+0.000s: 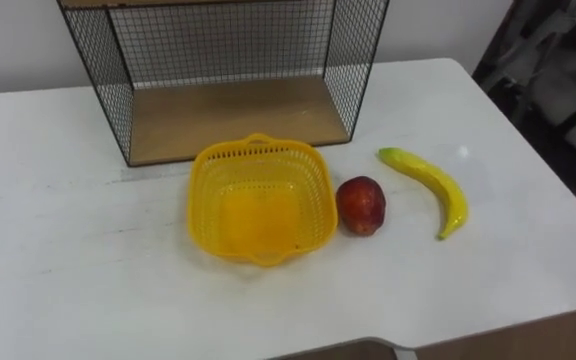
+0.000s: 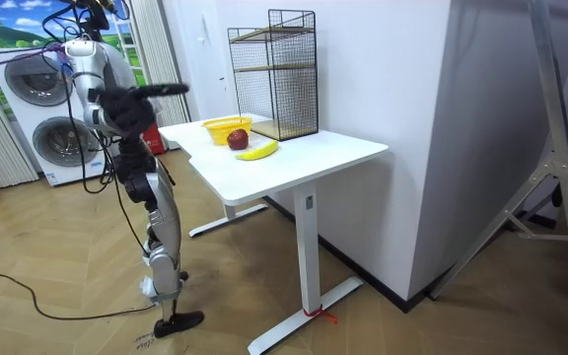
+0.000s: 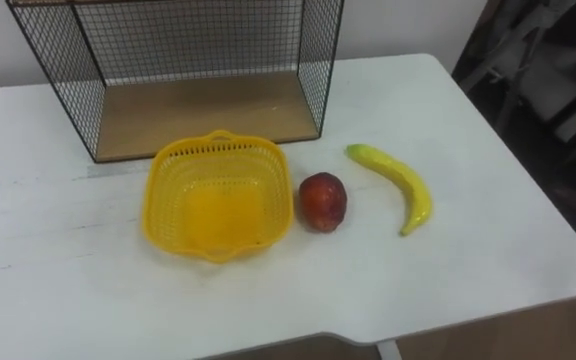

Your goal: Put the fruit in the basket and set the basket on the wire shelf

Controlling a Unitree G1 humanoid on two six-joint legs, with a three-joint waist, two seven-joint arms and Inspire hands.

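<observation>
An empty yellow mesh basket [image 1: 204, 205] sits on the white table [image 1: 58, 230], just in front of the wire shelf [image 1: 233, 118], which has a wooden bottom board. A red apple [image 1: 361, 205] lies right beside the basket's right rim. Further right lies a yellow banana [image 1: 430, 184], a short gap from the apple. In the room view I stand at the table's long front side, at the room view's left, with my right arm stretched forward at chest height. My right hand [image 2: 177, 88] hovers short of the basket [image 2: 227, 126] and touches nothing.
The shelf [image 2: 276, 74] stands at the table's back against the wall and has a second board higher up. The table's right edge is close to the banana, with dark furniture beyond it. Washing machines [image 2: 42, 118] stand behind me.
</observation>
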